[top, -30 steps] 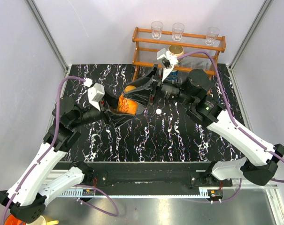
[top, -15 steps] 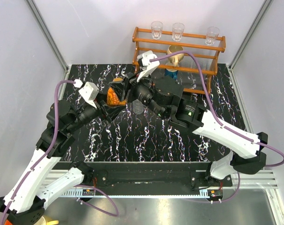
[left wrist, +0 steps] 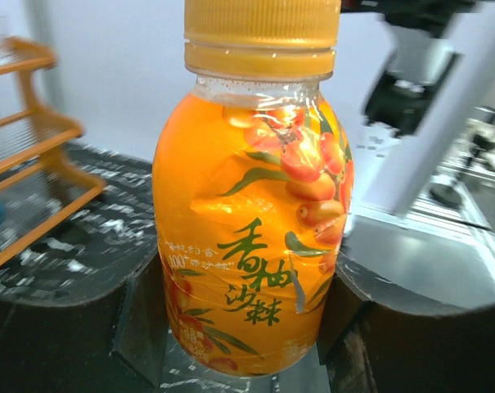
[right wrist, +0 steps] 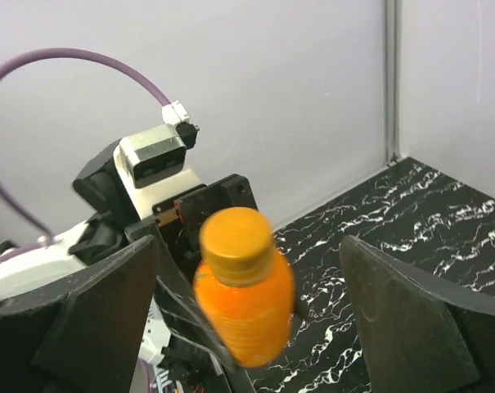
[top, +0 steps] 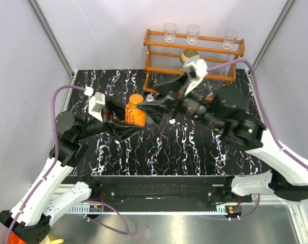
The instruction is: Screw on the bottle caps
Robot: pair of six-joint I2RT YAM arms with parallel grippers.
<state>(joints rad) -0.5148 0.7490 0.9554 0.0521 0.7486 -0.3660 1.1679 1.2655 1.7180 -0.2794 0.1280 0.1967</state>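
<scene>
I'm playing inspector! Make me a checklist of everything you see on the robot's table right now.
Surface: black marble-patterned tabletop, white veins all over.
Job's things: short orange plastic bottle upright, with the round orange plastic screw cap on its neck; cannot tell how tight.
Clutter: small white round thing lying on the tabletop, too small to name.
Tools: left tool shut on the bottle's lower body; right tool open, not touching the bottle.
Cables: purple cables run along both arms.
Surroundings: orange wooden rack at the back with three clear drinking glasses and a tan ceramic mug; pale walls.
</scene>
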